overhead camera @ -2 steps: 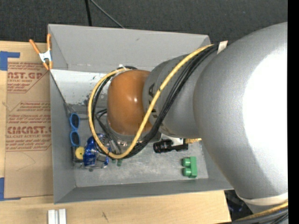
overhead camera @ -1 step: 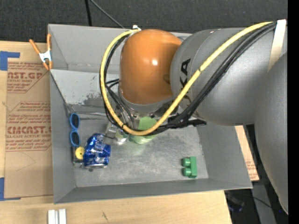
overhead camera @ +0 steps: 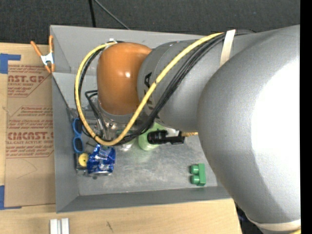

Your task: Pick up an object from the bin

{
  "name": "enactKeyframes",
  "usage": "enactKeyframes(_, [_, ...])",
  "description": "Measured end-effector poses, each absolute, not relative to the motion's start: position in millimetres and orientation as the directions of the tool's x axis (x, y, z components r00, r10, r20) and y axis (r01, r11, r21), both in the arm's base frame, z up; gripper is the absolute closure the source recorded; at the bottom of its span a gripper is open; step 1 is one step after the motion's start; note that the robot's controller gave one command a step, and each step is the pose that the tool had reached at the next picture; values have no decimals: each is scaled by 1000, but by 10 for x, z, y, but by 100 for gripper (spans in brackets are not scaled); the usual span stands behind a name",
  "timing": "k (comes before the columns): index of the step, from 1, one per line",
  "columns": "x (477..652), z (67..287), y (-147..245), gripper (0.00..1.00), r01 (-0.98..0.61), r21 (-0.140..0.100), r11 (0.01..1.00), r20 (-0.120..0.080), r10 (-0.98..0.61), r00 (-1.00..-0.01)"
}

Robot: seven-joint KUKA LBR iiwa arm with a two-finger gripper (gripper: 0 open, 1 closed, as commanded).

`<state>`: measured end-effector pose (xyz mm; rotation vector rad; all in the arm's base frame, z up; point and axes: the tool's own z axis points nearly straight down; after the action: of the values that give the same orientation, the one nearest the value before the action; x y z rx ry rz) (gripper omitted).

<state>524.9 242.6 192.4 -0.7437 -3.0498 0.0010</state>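
Grey metal bin [overhead camera: 146,179], viewed from above, with the objects listed from left to right. Against the left wall we find a blue plastic frame resembling a pair of glasses [overhead camera: 77,134], lying lengthwise along that wall. Just below it sits a small yellow round piece [overhead camera: 82,158], touching the left side of a blue-and-white crumpled packet [overhead camera: 101,161] in the bin's lower left corner.

The end effector [overhead camera: 105,133] stands low in the bin, directly beside the upper edge of this packet and nearer to it than to any other object. We cannot tell whether the two touch, nor whether the end effector is open or closed, because the wrist hides its tip.

Above it we see the glossy orange dome cover [overhead camera: 122,77] of the wrist, ringed by a looping yellow cable [overhead camera: 80,82] and black cables.

To the right of the end effector lies a pale green rounded plastic piece [overhead camera: 144,141], with a black cylindrical piece [overhead camera: 165,137] resting across its right side. Further right, near the lower wall and well apart from the others, is a dark green two-lobed block [overhead camera: 197,174]. The large grey robot arm [overhead camera: 253,121] covers the bin's right part.
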Motion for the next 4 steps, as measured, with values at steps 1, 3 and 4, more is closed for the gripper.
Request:
enactKeyframes(1, [5219,689,2247,100,104,0,995,0,104,-995])
enactKeyframes(3, [5363,1365,2358,100,-393,0,920,1,-393,-920])
enactKeyframes(4, [5598,1902,2075,100,-164,1,987,-6,-164,-986])
